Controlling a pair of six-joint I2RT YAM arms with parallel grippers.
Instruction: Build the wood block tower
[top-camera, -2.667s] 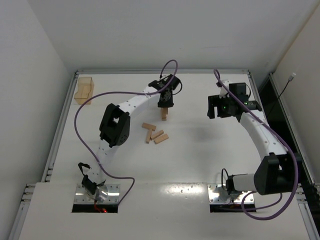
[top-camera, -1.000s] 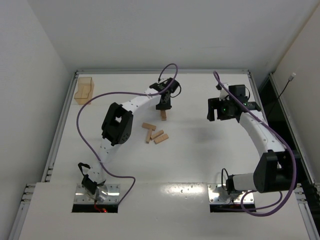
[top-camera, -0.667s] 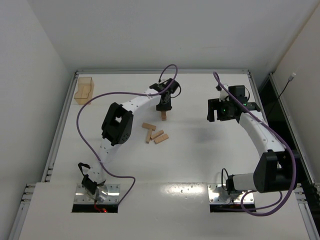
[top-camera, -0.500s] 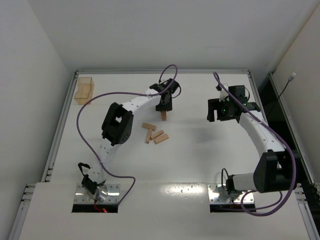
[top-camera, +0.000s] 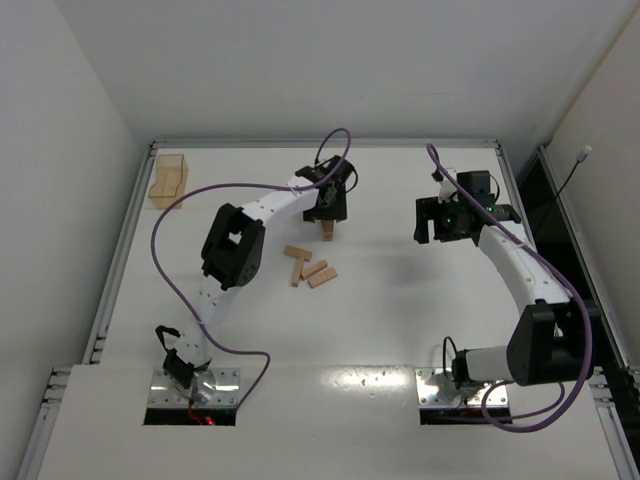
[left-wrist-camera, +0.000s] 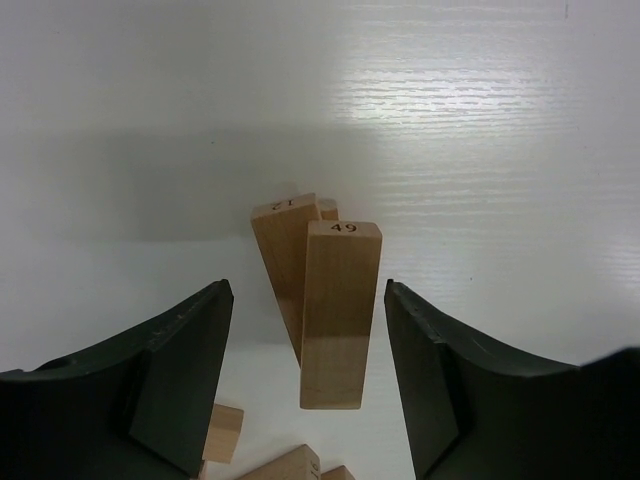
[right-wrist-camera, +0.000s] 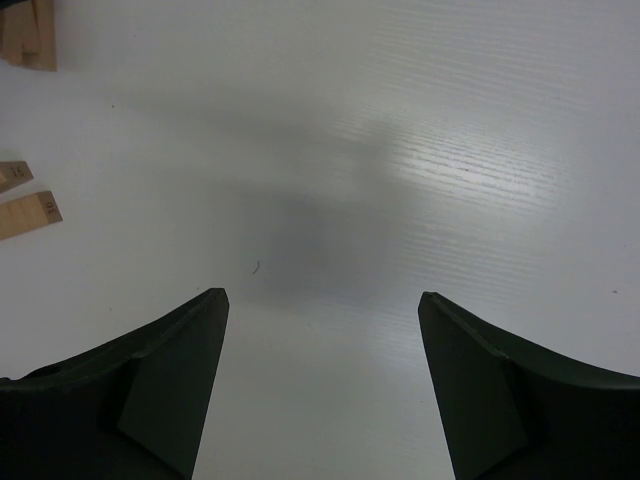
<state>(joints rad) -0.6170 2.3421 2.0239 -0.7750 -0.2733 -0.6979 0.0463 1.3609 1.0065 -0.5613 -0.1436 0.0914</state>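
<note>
Now, counter (top-camera: 400, 300): white, and it carries everything you see listed below.
Left pincer (left-wrist-camera: 305, 300): spread wide over the tower, at about 12 o'clock from the counter's middle. You can see bare counter between each finger and the wood, so it grips nothing.
Right pincer (right-wrist-camera: 320, 300): at about 2 o'clock, well apart from the wood, with fingers spread wide over bare counter and nothing between them.
Plastic box (top-camera: 168, 180): clear amber, in the far corner at 10 o'clock, well apart from both arms.
Wood blocks (top-camera: 308, 268): a few loose bars lying flat in a small cluster near the middle, at 7 o'clock from the tower.
Tower (left-wrist-camera: 340, 310): a narrow column standing between the left fingers. One bar shows 49 on its end, and a second bar touching it is slightly skewed. You cannot tell how many bars it has.
</note>
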